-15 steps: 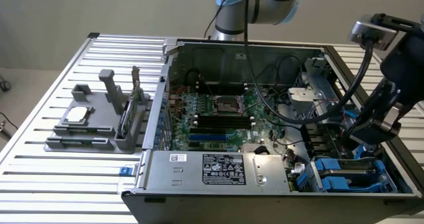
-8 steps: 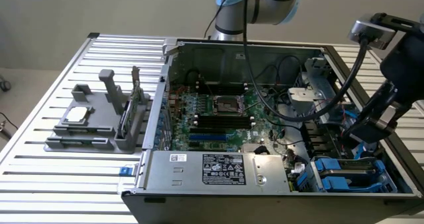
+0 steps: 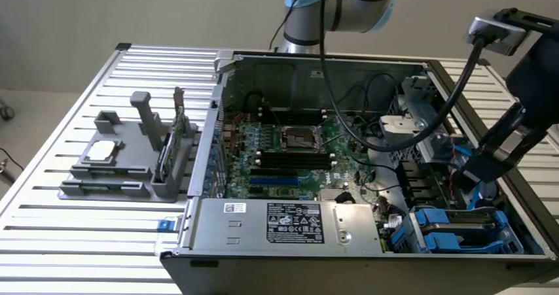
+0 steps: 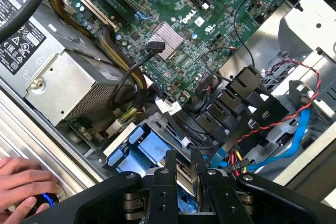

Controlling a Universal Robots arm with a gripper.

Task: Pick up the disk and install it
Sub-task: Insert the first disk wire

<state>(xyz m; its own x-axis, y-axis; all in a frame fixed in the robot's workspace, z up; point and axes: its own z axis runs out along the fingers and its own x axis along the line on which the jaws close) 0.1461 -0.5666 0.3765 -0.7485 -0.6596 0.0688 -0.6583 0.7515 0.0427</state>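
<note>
The disk, silver-grey metal in a blue plastic carrier, sits at the drive bay in the near corner of the open computer case, on the exterior view's right. My gripper hangs just above it. In the wrist view the gripper has its two black fingers apart, the disk's silver-grey edge showing between them. The blue carrier of the disk spreads out beyond the fingertips.
Red, black and blue cables run beside the bay. The grey power-supply box lies along the case's near side, with the motherboard behind it. A grey parts holder with a small chip stands outside the case. A person's hand rests on a small device.
</note>
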